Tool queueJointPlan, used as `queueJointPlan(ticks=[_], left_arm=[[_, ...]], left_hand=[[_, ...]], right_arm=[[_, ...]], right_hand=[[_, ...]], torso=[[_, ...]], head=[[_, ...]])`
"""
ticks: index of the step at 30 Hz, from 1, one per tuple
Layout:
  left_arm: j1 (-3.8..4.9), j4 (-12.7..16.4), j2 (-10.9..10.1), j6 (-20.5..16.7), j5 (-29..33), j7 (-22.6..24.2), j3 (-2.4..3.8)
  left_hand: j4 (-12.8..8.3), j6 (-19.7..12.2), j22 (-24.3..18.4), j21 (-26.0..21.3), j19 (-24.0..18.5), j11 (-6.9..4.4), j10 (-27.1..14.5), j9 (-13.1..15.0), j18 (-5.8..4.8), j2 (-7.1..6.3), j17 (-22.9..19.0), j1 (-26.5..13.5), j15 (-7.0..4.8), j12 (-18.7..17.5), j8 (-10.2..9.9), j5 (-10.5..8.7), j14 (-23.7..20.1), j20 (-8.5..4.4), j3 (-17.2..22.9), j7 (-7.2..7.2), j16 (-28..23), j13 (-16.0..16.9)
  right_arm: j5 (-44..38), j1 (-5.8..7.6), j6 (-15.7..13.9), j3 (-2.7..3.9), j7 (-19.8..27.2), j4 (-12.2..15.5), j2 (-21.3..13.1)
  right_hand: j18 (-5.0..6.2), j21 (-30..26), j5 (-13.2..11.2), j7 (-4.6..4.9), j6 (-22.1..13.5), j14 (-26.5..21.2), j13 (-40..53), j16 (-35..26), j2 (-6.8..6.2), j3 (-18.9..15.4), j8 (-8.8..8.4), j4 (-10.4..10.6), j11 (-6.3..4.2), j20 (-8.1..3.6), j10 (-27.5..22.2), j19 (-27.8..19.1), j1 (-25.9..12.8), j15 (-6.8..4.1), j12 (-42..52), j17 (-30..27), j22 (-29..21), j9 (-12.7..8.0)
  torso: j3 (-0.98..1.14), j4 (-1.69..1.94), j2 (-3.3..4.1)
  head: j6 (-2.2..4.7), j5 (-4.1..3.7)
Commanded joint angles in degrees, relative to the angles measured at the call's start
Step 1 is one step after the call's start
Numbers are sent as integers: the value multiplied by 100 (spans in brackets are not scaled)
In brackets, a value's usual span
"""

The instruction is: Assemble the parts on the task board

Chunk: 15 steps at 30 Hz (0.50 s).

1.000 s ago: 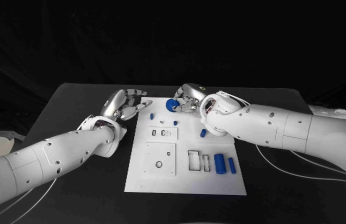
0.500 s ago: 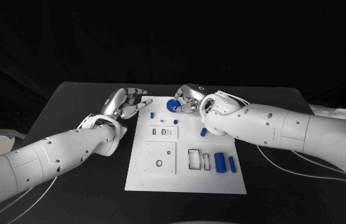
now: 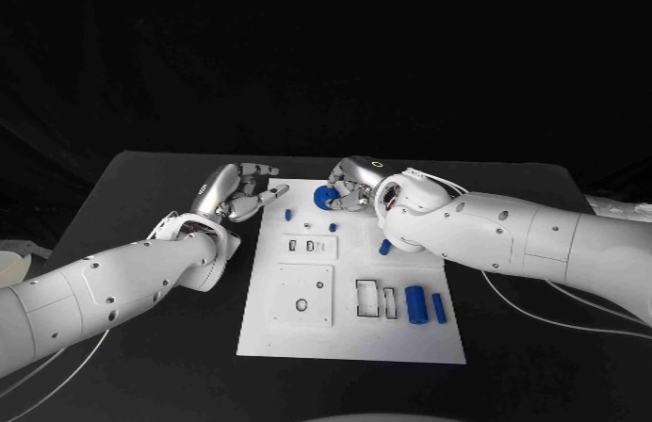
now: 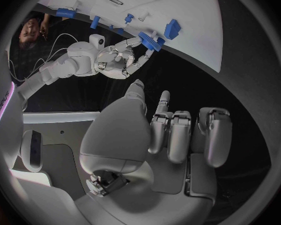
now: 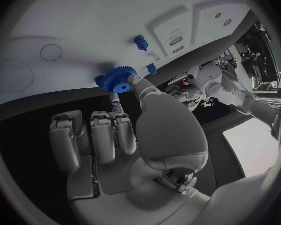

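Observation:
The white task board (image 3: pixel 347 342) lies in the middle of the black table. My right hand (image 3: pixel 357 185) hovers over the board's far edge and pinches a blue gear (image 3: pixel 326 196) between thumb and a finger. The right wrist view has the gear (image 5: pixel 118 79) close above the board (image 5: pixel 84 30), near a small blue peg (image 5: pixel 141 42). My left hand (image 3: pixel 242 192) hangs beside the board's far left corner, fingers curled in with nothing in them. From the left wrist, those fingers (image 4: pixel 178 137) curl inward, and the right hand (image 4: pixel 118 60) holds the gear (image 4: pixel 152 41).
Two blue cylinders (image 3: pixel 415 306) (image 3: pixel 437 308) lie at the board's near right beside rectangular slots (image 3: pixel 366 300). A blue piece (image 3: pixel 384 247) sits under my right forearm. Small blue pegs (image 3: pixel 286 218) (image 3: pixel 332 226) stand near the far end. Raised plates (image 3: pixel 301 295) occupy the left half.
My left hand has stayed beside the board's far left corner. The right hand stays in place with the gear in its pinch.

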Motion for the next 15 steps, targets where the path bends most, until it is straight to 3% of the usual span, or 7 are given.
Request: queueJointPlan(ticks=[1,15], left_arm=[[7,25,5,-46,2,13,4],[11,33,1,-39,2,-13,5]], left_hand=[[-14,23,1509,14,602,19,606,-9,-84,74,1507,-1,28,14,-26,19,597,29,27,9,14,1510],[-14,23,1509,14,602,19,606,-9,-84,74,1507,-1,28,14,-26,19,597,29,27,9,14,1510]], right_arm=[[-92,-5,167,1,-47,-44,36],[-105,-30,322,0,-133,-168,150]], right_hand=[[-39,26,-12,9,-9,608,1508,23,-1,38,-34,-6,45,21,605,600,15,42,16,1507,1506,5],[-39,26,-50,14,-36,608,1508,23,10,57,-68,-8,49,29,605,600,8,48,16,1507,1506,0]], torso=[[-3,-2,3],[-1,-10,-10]], head=[[-13,-9],[-47,7]])
